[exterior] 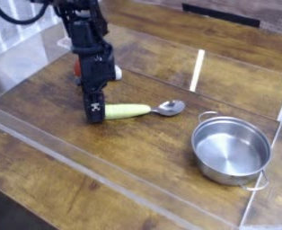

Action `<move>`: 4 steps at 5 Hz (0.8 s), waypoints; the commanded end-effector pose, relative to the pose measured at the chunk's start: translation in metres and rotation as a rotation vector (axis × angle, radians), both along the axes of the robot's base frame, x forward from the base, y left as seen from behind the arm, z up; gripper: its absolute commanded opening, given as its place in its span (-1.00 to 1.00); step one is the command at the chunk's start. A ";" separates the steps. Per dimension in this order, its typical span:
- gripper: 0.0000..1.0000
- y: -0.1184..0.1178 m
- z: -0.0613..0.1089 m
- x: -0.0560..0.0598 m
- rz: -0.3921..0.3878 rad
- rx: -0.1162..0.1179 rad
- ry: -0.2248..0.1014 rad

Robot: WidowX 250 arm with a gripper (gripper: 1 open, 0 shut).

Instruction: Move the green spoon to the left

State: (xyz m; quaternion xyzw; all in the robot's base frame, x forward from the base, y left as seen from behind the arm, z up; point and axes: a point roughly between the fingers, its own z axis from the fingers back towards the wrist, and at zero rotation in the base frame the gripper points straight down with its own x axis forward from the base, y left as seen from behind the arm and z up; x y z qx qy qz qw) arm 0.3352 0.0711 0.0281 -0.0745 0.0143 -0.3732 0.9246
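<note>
You're looking at a small, soft picture under even, moderate light. Glare streaks run along the clear walls (198,70) at the table's (59,99) far and near edges. The pot (231,148) shows pale highlights inside. Shadows are faint; fine detail is blurred throughout.

Gripper (95,111) clamps the green spoon (136,110) handle beside steel pot (231,148)
</note>
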 end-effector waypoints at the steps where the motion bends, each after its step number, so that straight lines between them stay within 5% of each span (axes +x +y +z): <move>1: -1.00 -0.001 0.016 0.005 -0.040 -0.001 -0.044; 3: -1.00 -0.011 0.015 0.016 0.009 -0.020 -0.033; 4: -1.00 -0.006 0.015 0.009 -0.023 -0.031 -0.027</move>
